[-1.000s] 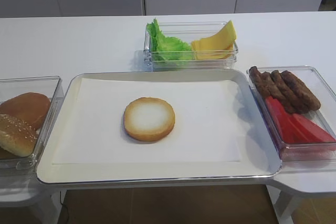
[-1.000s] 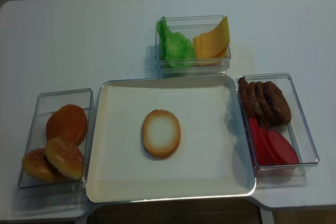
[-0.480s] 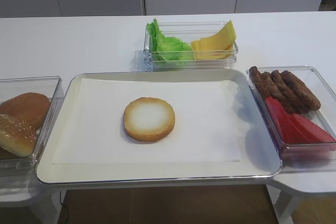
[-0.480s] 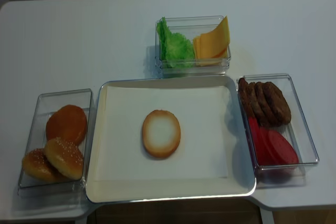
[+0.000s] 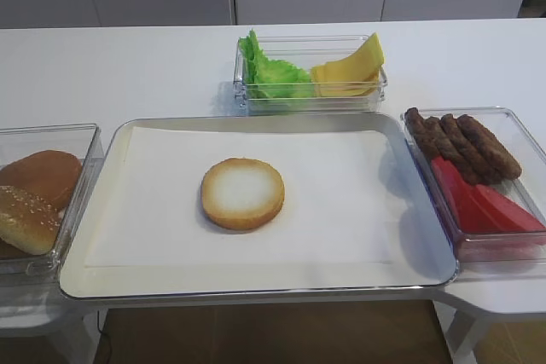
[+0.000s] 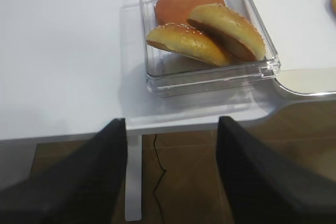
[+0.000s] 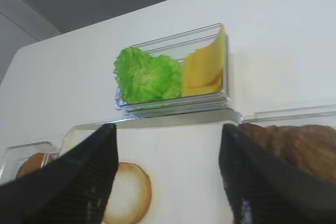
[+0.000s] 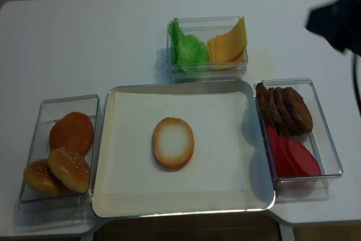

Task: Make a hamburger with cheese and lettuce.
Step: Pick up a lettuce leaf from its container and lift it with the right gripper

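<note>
White table (image 5: 128, 66) bears round, seemingly smooth hamburger (image 5: 242, 193).

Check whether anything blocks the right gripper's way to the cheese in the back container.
Nothing visible does. The right gripper is open, with the cheese ahead between its fingers; the lettuce sits beside the cheese in the clear container.

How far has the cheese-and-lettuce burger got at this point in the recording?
Done: the hamburger base lies cut face up on the tray, bare on top. In hand: nothing is held; the right gripper is open and faces the bin holding the lettuce and cheese; the left gripper hangs open off the table's near edge. Left: placing both on the bun; maybe a bun top.
</note>
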`<state>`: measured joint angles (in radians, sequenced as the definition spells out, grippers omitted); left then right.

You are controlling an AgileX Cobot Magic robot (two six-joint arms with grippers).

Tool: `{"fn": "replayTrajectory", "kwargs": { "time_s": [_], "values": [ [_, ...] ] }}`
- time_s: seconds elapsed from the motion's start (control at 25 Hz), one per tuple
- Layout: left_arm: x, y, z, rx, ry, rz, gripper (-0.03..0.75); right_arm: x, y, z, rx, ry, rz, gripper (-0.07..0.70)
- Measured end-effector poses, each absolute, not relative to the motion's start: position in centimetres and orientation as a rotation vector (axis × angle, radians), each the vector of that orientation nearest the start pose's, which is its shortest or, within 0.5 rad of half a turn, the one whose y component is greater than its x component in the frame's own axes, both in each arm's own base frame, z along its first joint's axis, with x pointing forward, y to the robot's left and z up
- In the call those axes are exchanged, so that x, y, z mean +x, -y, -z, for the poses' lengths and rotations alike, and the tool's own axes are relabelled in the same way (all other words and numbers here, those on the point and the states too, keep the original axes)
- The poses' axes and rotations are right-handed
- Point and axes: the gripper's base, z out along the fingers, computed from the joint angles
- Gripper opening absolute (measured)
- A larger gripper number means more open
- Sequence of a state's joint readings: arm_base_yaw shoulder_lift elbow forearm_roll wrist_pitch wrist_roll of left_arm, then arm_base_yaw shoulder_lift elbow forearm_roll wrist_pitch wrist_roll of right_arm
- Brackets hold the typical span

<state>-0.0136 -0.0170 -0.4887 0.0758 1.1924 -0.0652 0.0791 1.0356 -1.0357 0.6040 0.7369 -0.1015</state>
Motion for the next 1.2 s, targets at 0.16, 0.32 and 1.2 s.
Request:
{"fn": "replayTrajectory", "kwargs": {
  "time_s": [0.16, 0.32, 1.2],
  "values": [
    [-1.2, -0.7, -26.4, -0.066, -2.167, -0.047, 0.404, 26.6, -6.6, -37.8, 0.052, -2.201, -0.825, 0.473],
    [-1.2, -0.7, -26.4, -0.066, -2.167, -0.047, 0.404, 32.3, -8.6, -36.1, 0.021, -2.239, -0.955, 0.473],
    [-1.2, -0.7, -26.4, -0.066, -2.166, -0.047, 0.404, 46.6, -20.8, -24.9, -0.132, -2.329, -1.104, 0.474]
  ]
}}
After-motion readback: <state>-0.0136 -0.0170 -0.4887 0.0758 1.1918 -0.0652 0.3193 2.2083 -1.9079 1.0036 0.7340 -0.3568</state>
